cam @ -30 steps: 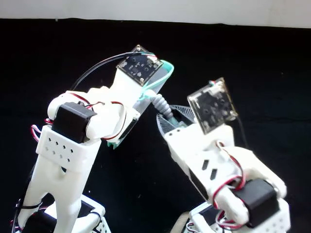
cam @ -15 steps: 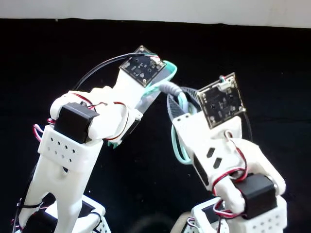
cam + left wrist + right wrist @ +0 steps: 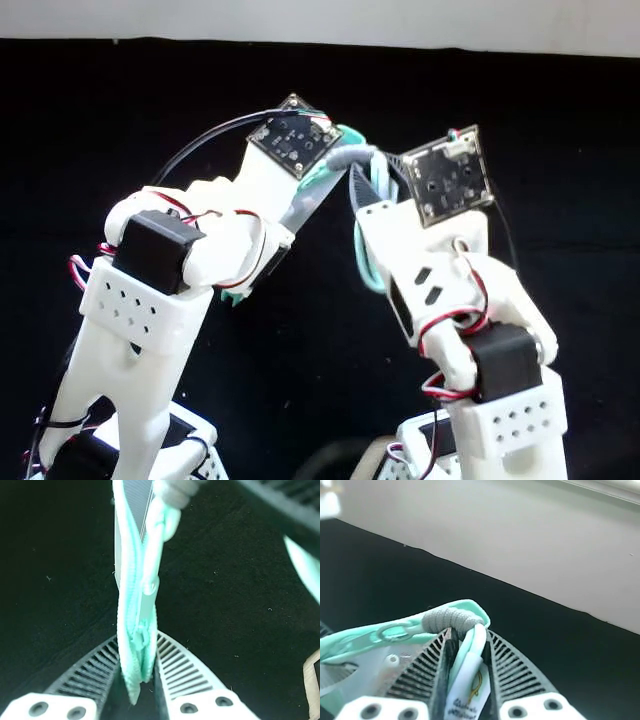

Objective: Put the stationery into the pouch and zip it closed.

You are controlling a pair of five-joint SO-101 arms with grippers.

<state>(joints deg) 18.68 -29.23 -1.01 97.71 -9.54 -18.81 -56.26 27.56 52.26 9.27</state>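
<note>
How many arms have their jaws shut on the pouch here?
2. The left arm pinches the pouch at its zipper edge; the right arm pinches its strap beside the grey wrap.

1. A matt black table point(image 3: 560, 110) fills the ground.
2. A plain pale wall point(image 3: 420, 20) stands behind it and meets the black along a straight edge.
3. A few tiny pale specks dot the black surface.
4. The wall is evenly and brightly lit.

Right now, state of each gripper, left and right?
Left gripper: shut on the pouch edge.
Right gripper: shut on the pouch's mint loop.
</note>
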